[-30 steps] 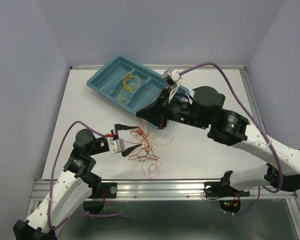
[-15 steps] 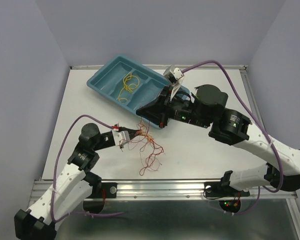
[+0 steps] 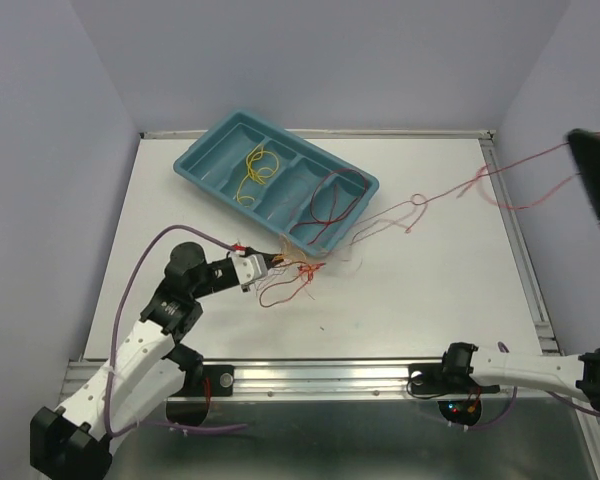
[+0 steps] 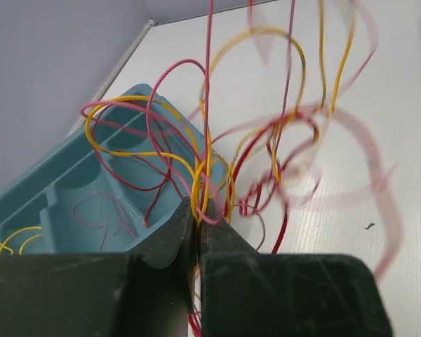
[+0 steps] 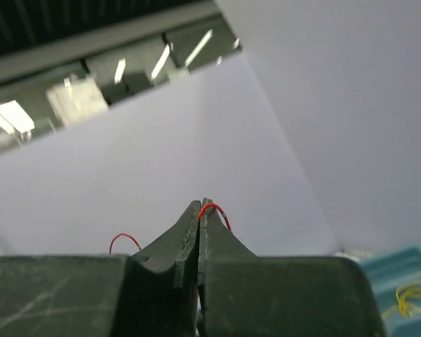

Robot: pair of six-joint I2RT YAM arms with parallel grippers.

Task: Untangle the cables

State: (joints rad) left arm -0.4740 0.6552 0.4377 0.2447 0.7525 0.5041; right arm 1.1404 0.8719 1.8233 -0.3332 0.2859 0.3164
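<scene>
Beside the tray [image 3: 205, 152], the left gripper [image 3: 272, 264] clamps the tangle [image 3: 298, 272] while the right gripper [image 5: 200, 205] pinches one red cable [image 5: 210, 205] stretched outward; next, probably, pull it free gently.

Glossy plastic-coated cables [image 4: 200, 189], smooth plastic tray [image 3: 202, 145], matt white table [image 3: 430, 280].

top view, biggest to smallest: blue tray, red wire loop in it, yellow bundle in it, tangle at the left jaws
1. blue tray
2. red wire loop
3. tangle
4. yellow bundle

teal compartmented tray [image 3: 208, 160] angled on a white table [image 3: 430, 290], lilac walls [image 3: 310, 60] around
</scene>
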